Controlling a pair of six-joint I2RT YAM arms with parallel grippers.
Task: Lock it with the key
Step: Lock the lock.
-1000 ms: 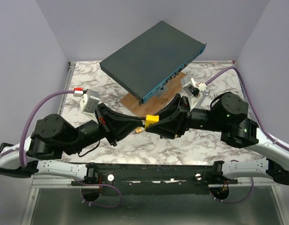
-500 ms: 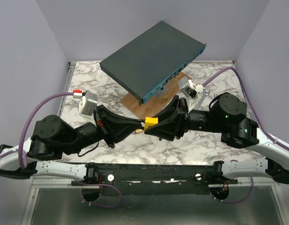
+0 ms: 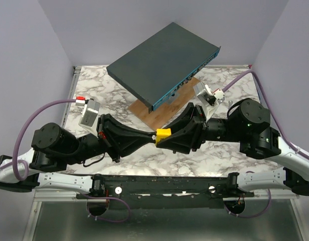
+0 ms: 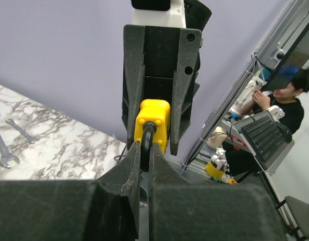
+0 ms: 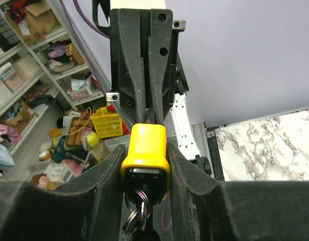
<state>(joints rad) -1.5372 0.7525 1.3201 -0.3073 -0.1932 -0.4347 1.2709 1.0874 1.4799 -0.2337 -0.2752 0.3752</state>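
A yellow padlock (image 3: 163, 134) is held in the air between my two grippers above the marble table's front middle. My right gripper (image 3: 167, 137) is shut on the padlock's yellow body (image 5: 146, 150), one finger on each side. A key ring (image 5: 137, 213) hangs from the keyhole end and the key itself is cut off at the frame edge. My left gripper (image 3: 150, 137) faces the right one and is shut on the black shackle (image 4: 146, 145) that sticks out of the yellow body (image 4: 153, 120).
A dark grey flat box (image 3: 164, 63) leans tilted at the back, over a wooden board (image 3: 167, 103). Two wrenches (image 4: 4, 150) lie on the marble table (image 3: 235, 153). Both arms span the front half of the table.
The padlock and the left gripper have shifted slightly toward the near edge. The left arm's wrist has turned slightly, and the grippers now line up tip to tip.
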